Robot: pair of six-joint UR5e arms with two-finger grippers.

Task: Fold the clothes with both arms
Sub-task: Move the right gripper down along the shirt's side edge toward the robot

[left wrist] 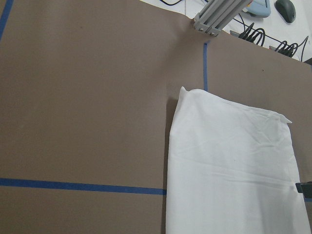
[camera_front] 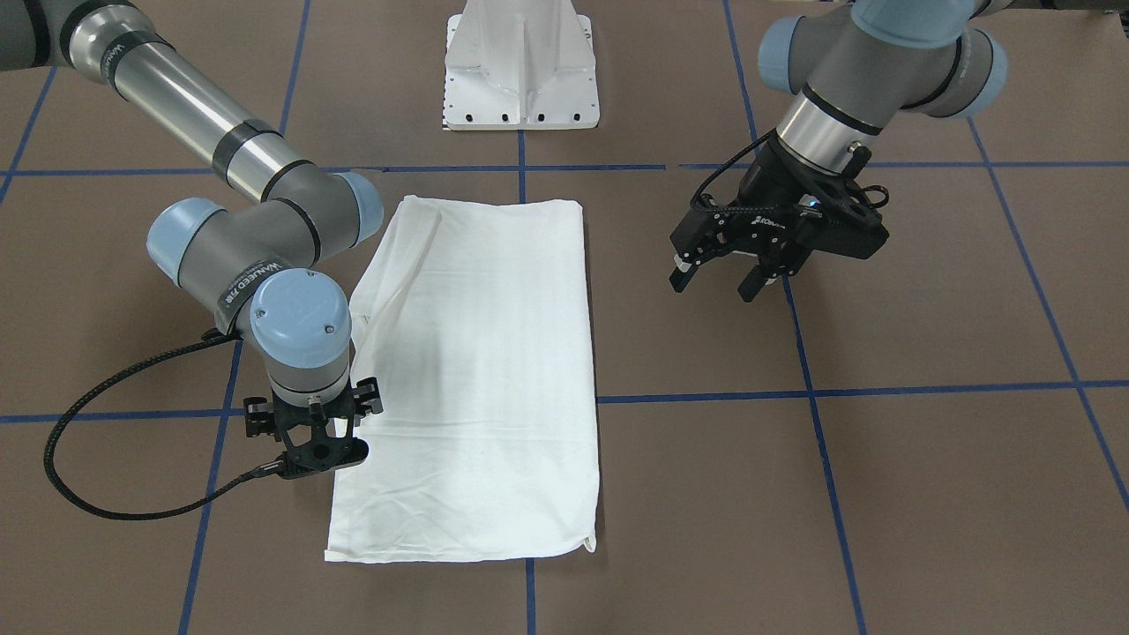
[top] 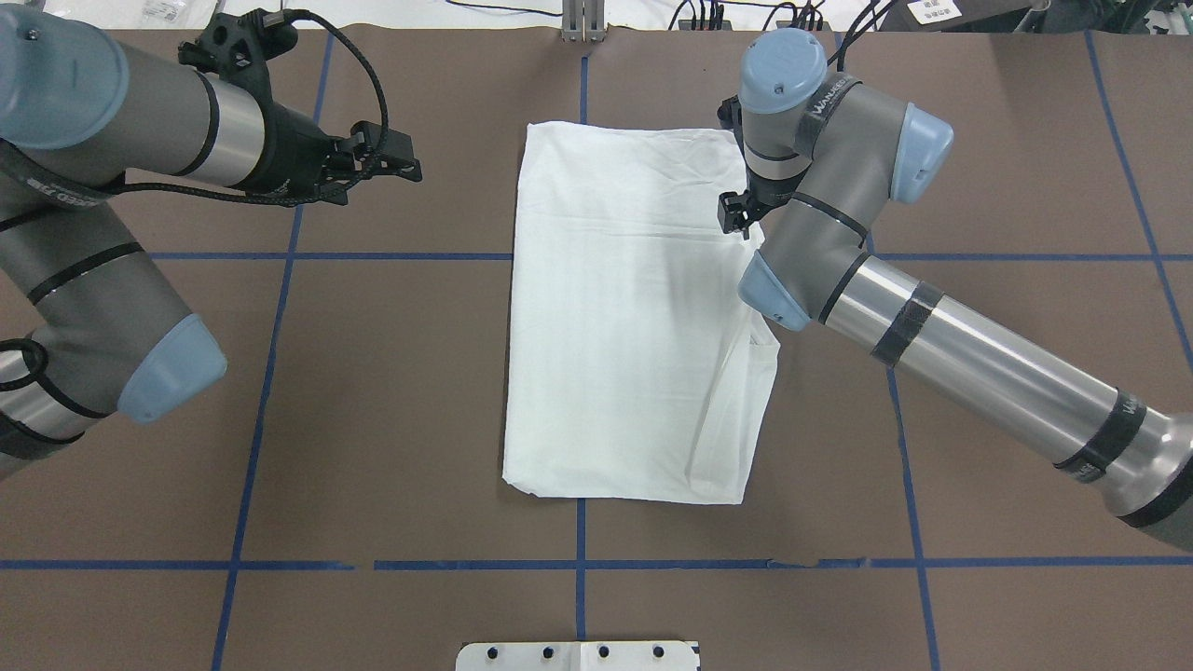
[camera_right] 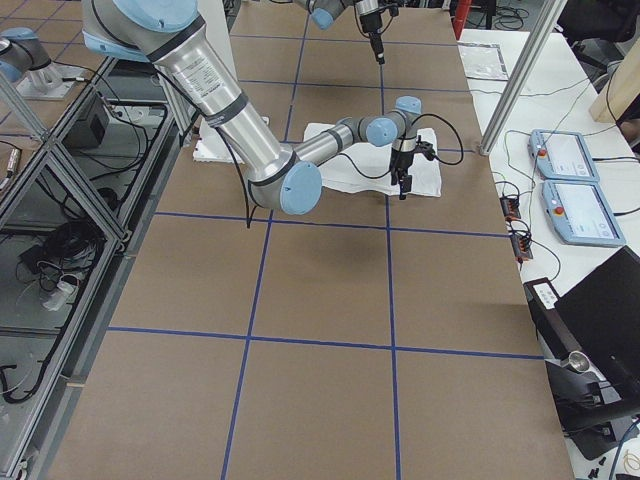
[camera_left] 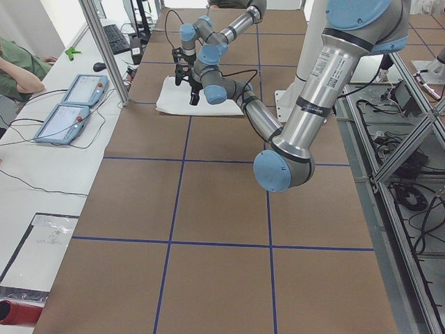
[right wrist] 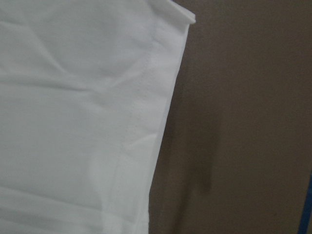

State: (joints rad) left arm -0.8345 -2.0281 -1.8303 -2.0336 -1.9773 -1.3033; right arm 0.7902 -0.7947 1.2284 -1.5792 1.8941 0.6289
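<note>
The clothes, one white shirt [camera_front: 476,370] [top: 634,326], lie flat on the brown table, folded into a long rectangle. My right gripper [camera_front: 310,459] [top: 736,216] points straight down at the shirt's long edge on the robot's right. Its fingers are open. The right wrist view shows only that shirt edge [right wrist: 146,126] and a corner, with no fingers. My left gripper [camera_front: 716,282] [top: 396,160] hovers open and empty above bare table, well clear of the shirt's other long side [left wrist: 229,165].
The white pedestal base [camera_front: 522,70] stands at the robot's side of the table. Blue tape lines [top: 270,256] divide the brown surface. A metal post [left wrist: 219,14] rises at the far edge. Beyond it are tablets [camera_left: 69,104] and a person's arm [camera_left: 17,69].
</note>
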